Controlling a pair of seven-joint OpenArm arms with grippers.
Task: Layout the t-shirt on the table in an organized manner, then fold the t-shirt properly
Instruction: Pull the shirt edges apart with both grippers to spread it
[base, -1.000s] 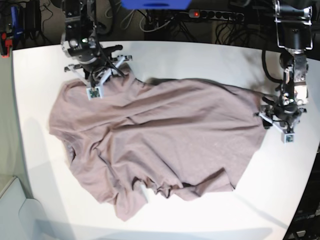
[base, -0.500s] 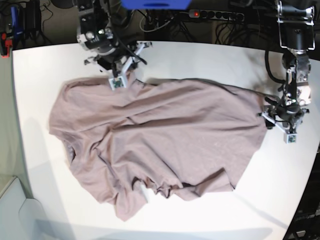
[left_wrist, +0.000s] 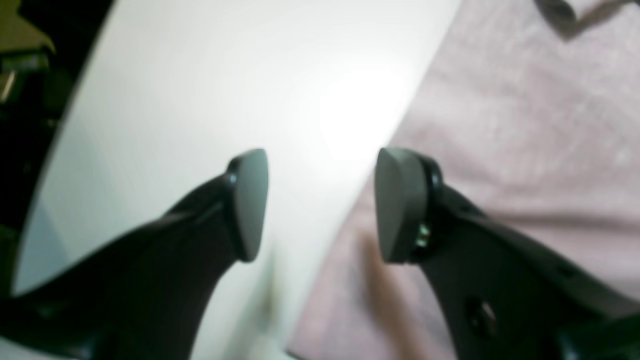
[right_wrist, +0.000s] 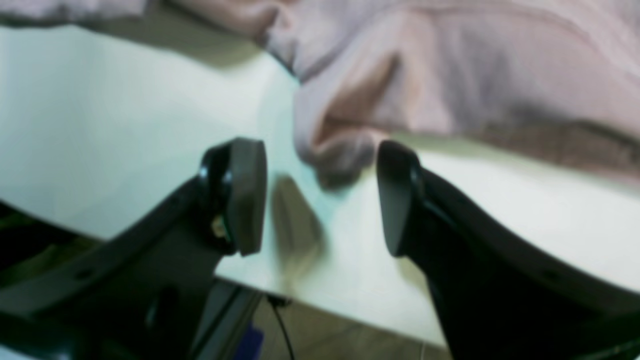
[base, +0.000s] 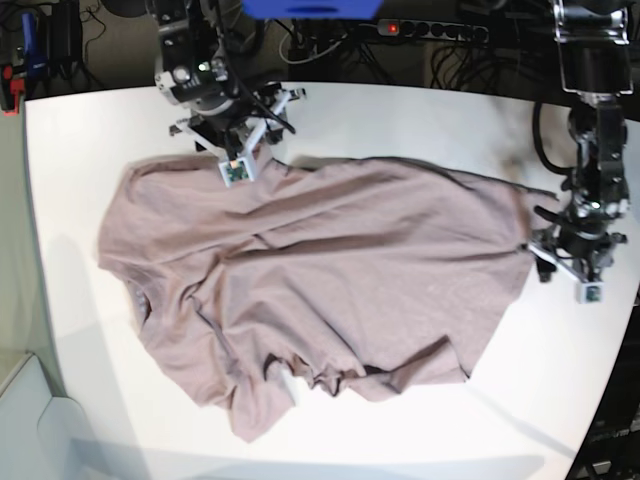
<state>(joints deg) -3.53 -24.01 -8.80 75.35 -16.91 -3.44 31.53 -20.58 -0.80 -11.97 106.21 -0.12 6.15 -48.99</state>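
The mauve-pink t-shirt (base: 320, 270) lies spread and wrinkled across the white table (base: 400, 110), with its lower hem bunched near the front. My right gripper (base: 238, 155) stands at the shirt's far edge. In the right wrist view it (right_wrist: 320, 195) is open, and a rolled tip of cloth (right_wrist: 340, 155) rests on the table just beyond its fingertips, untouched. My left gripper (base: 568, 265) sits at the shirt's right edge. It (left_wrist: 320, 205) is open too, over bare table, with the shirt's edge (left_wrist: 500, 150) under its right finger.
A power strip (base: 430, 30) and cables lie behind the table's far edge. A blue object (base: 310, 8) hangs at the top. The table's curved right edge runs close to my left arm. A pale box (base: 30, 420) stands off the table's front left.
My right gripper moved right along the shirt's far edge, then opened and let go of the cloth. My left gripper shifted slightly toward the front and stayed open.
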